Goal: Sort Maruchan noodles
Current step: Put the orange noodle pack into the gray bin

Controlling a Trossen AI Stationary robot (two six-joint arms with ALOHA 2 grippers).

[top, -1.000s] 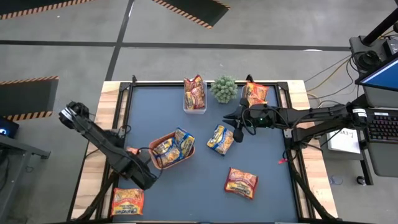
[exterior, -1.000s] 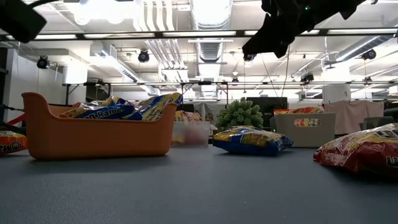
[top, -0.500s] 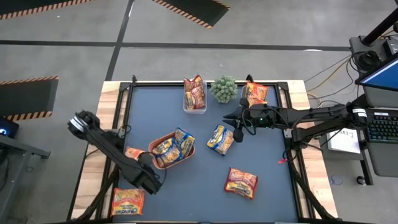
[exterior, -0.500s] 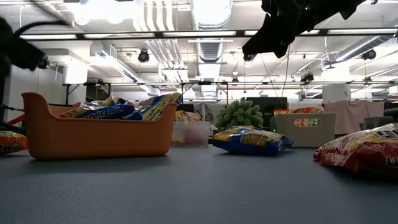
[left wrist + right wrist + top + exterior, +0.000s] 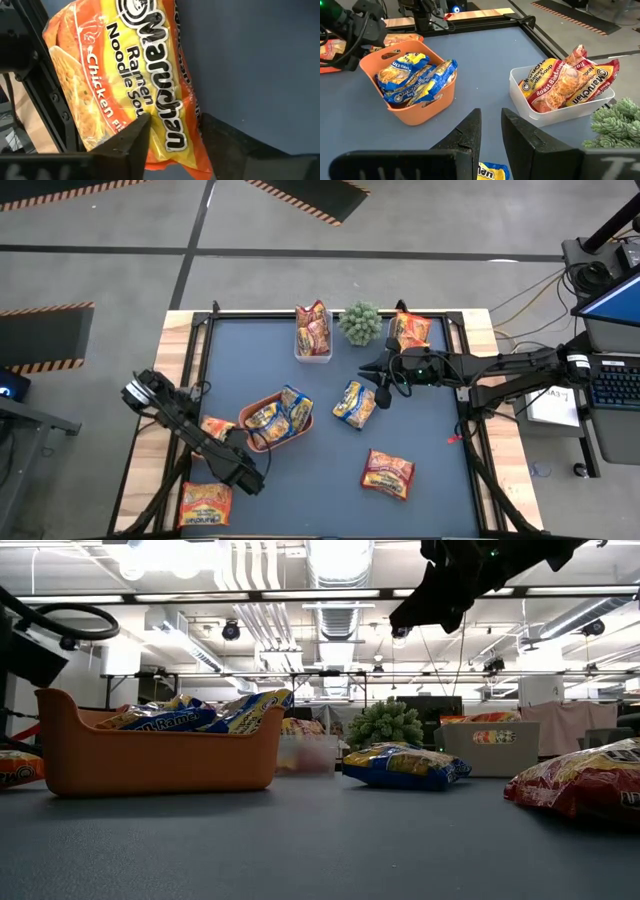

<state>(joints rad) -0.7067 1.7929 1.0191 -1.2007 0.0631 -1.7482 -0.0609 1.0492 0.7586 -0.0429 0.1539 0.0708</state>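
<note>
My left gripper [image 5: 243, 472] is open above the mat's near left part. In the left wrist view [image 5: 174, 120] its fingers stand on either side of one end of an orange chicken packet [image 5: 125, 65]. Two orange packets lie flat near it, one [image 5: 217, 427] beside the arm and one [image 5: 205, 504] at the near left corner; which one the wrist view shows, I cannot tell. My right gripper [image 5: 380, 385] waits, shut and raised, beside a yellow-blue packet [image 5: 355, 404]. The orange tray [image 5: 370, 65] holds yellow-blue packets. A red packet [image 5: 388, 473] lies near right. My left gripper: whether its fingers touch the orange packet's end [image 5: 172, 150] I cannot tell. They come at it along its length, one finger [image 5: 135, 142] on each side.
A clear tub [image 5: 313, 356] with red packets, a small green plant [image 5: 360, 323] and a tub with orange packets [image 5: 410, 330] stand along the far edge. Black rails [image 5: 197, 380] frame the mat. Bare mat lies between the tray and the near edge.
My left arm has swung toward the near edge and come down; in the low view it has dropped from the top left corner to just above the tray's height. No packet has moved.
</note>
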